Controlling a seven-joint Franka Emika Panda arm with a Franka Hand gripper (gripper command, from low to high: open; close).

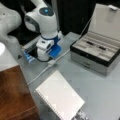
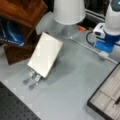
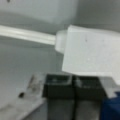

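The gripper is down at the grey table, directly over a white plug on a white cable. In the wrist view the two dark fingers stand pressed together just below the plug; whether they pinch it cannot be told. In both front views the plug lies beside the gripper's fingers. A notebook lies nearby; an open box stands apart.

Readable text: you find none in any view.
Notebook: its cover shows you no lettering.
Case: you can read no label or brand.
Blue book: its markings are too blurred for you to read.
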